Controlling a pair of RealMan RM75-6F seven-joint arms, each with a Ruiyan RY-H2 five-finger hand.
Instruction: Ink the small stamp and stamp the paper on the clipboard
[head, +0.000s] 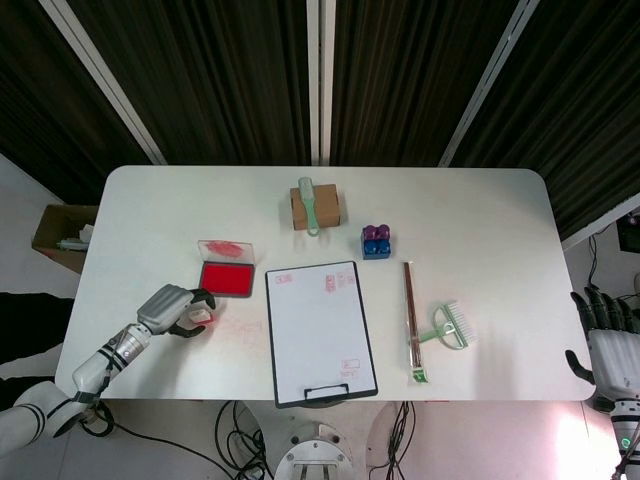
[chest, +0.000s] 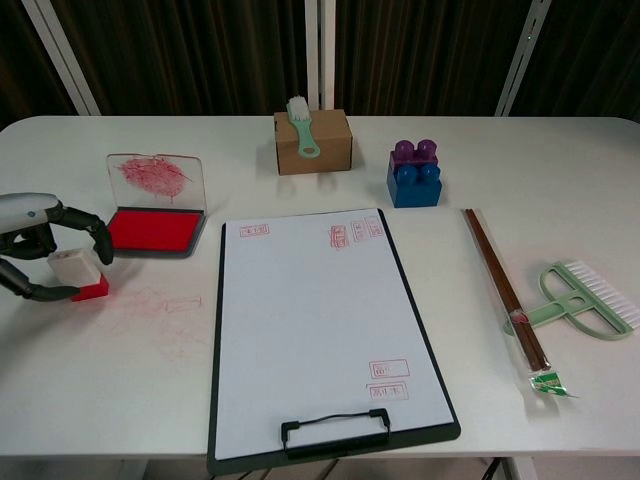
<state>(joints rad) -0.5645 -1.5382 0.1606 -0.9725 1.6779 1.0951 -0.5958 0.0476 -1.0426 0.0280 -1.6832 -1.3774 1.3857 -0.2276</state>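
**Stamp released at left edge of table, beside ink pad**

Head view: left hand (head: 172, 310) is open around the small stamp (head: 198, 318), which it has released just below and left of the ink pad (head: 226, 278), whose lid stands open. Clipboard (head: 320, 332) lies at table centre, well apart from the stamp, clip toward the robot, with red impressions on its paper (head: 318, 325). Right hand (head: 607, 345) hangs off the table's right edge, holding nothing; whether its fingers are spread or curled cannot be told. Cardboard box (head: 314, 208) carries a green brush (head: 308, 203).

Chest view: left hand (chest: 40, 240) is open, the small stamp (chest: 79, 272) loose between thumb and fingers; the stamp's red base sits on the table (chest: 100, 400). Ink pad (chest: 153, 230) is just beside the stamp. Red smears mark the table between stamp and clipboard (chest: 215, 400). Toy blocks (chest: 415, 174), a chopstick packet (chest: 505, 288) and a second green brush (chest: 582, 300) lie to the right.
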